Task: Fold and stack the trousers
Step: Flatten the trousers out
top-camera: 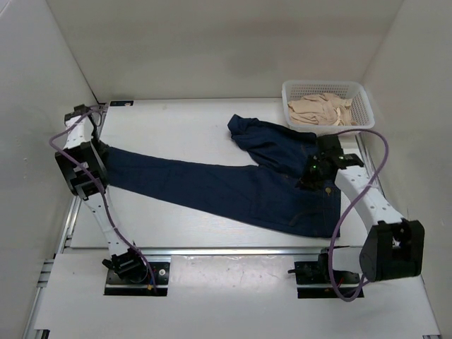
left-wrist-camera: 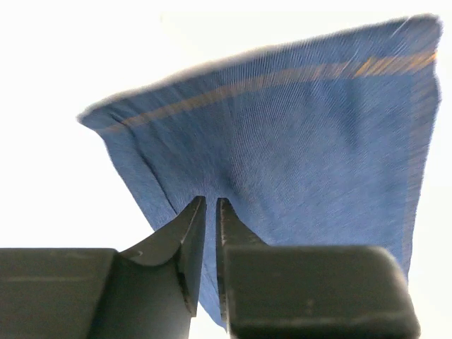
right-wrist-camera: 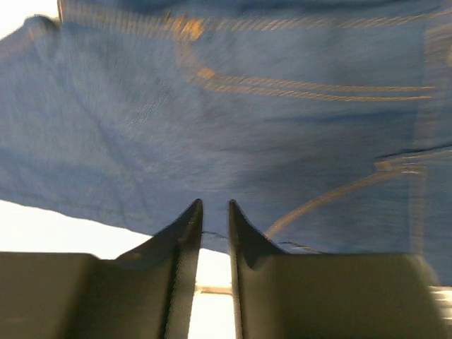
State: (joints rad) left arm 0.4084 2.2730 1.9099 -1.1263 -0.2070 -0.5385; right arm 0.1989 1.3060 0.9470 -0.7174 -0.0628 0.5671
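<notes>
Dark navy-blue denim trousers [top-camera: 233,191] with tan stitching lie on the white desk [top-camera: 176,127]. Their long axis runs from the hem at 9 o'clock to the waistband at 4 o'clock. The second leg bends toward 1 o'clock, near a white plastic basket [top-camera: 325,83] of beige cloth [top-camera: 321,109]. The left end effector [left-wrist-camera: 210,201], nearly closed, hovers over the leg by its hem. The right end effector [right-wrist-camera: 214,203] shows a narrow slit at the waist-end edge; whether it grips, I cannot tell.

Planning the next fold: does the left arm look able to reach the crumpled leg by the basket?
Probably not: the left gripper is at the straight leg's hem, and the crumpled leg lies far across.
</notes>
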